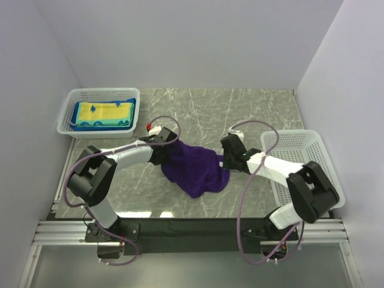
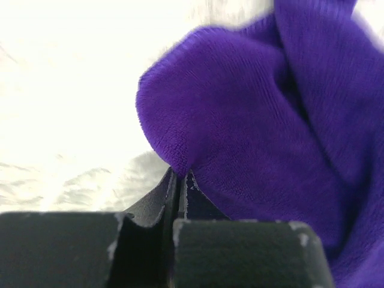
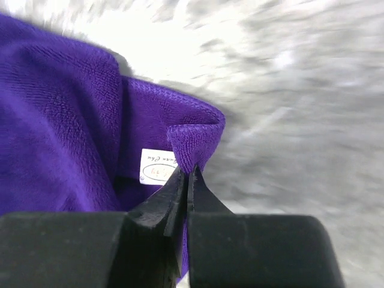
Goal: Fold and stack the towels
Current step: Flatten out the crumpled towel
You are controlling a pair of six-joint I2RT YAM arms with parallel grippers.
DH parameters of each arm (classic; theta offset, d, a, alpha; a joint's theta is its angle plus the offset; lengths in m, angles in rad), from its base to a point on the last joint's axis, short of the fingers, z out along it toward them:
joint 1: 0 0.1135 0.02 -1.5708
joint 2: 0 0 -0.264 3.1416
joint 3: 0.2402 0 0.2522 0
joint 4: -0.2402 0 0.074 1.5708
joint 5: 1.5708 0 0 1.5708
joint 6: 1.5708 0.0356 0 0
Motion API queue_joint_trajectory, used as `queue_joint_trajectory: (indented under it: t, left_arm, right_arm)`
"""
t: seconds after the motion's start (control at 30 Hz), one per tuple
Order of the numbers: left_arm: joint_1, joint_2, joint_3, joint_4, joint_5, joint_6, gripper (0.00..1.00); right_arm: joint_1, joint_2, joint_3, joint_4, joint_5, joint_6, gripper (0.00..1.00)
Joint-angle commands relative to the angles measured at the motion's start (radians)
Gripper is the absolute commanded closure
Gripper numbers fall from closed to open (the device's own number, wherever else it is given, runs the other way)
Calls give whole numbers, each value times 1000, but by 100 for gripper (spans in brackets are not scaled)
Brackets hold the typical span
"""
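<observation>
A purple towel [image 1: 195,168] lies bunched in the middle of the marble table, between both arms. My left gripper [image 1: 168,150] is shut on the towel's left edge; in the left wrist view the cloth [image 2: 258,132] bulges up from the pinched fingertips [image 2: 180,175]. On the towel's right side my right gripper [image 1: 227,161] is shut on a corner, and the right wrist view has that purple corner [image 3: 195,141] folded between the fingertips [image 3: 189,171], beside a small white label [image 3: 157,168]. A folded yellow towel with a blue border [image 1: 105,113] lies in the far-left basket.
A white mesh basket [image 1: 99,95] stands at the back left with folded towels inside. A second white mesh basket [image 1: 303,144] stands at the right edge, partly under my right arm. White walls enclose the table on three sides.
</observation>
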Motion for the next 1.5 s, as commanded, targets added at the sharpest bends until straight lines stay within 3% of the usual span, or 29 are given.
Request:
queue_joint_trajectory:
  t: [0.0,0.2,0.3,0.43,0.53,0.6,0.77,1.0,1.1,1.2,1.23,1.3,1.33,1.4,1.43,1.47]
  left_arm:
    - [26,27,142,-142,-126,72,99]
    - [110,119,473,-266,-187,210,99]
    - [151,211,706,-323,-155,279,99]
    - [167,356,1158,-425,-123,363,99]
    - [171,428,1334,-446,-68,429,98]
    - [182,421,1332,-435,-74,443,97]
    - [237,375,1122,-342,-59,445,94]
    - [257,407,911,-338,-57,428,95]
    - [257,421,856,-355,-68,425,90]
    - [259,413,830,-358,-84,425,82]
    - [259,403,827,-364,-95,423,76]
    - [257,387,822,-375,-109,415,68]
    - [259,361,819,-381,-109,412,58]
    - [254,323,792,-377,-103,408,42]
    - [253,274,778,-369,-106,405,28]
    - [227,193,714,-358,-112,377,12]
  right_arm:
    - [-66,-164,-2,-46,32,7,100]
    - [-198,-394,47,-133,49,2,100]
    - [-251,-490,91,-130,52,14,100]
    - [-303,-542,185,-116,85,16,100]
    - [-312,-559,260,-142,83,13,100]
    - [-312,-573,271,-168,57,8,100]
    - [-312,-659,186,-250,-67,-6,100]
    - [-285,-806,-14,-394,-513,-64,100]
    - [-180,-821,-103,-471,-598,-24,99]
    - [30,-829,-188,-459,-581,91,93]
    - [139,-825,-218,-424,-584,121,82]
    - [234,-788,-234,-384,-596,186,67]
    - [272,-773,-233,-362,-593,195,44]
    - [363,-711,-204,-374,-555,183,26]
    - [381,-693,-155,-409,-535,171,23]
    - [404,-652,-72,-458,-379,130,19]
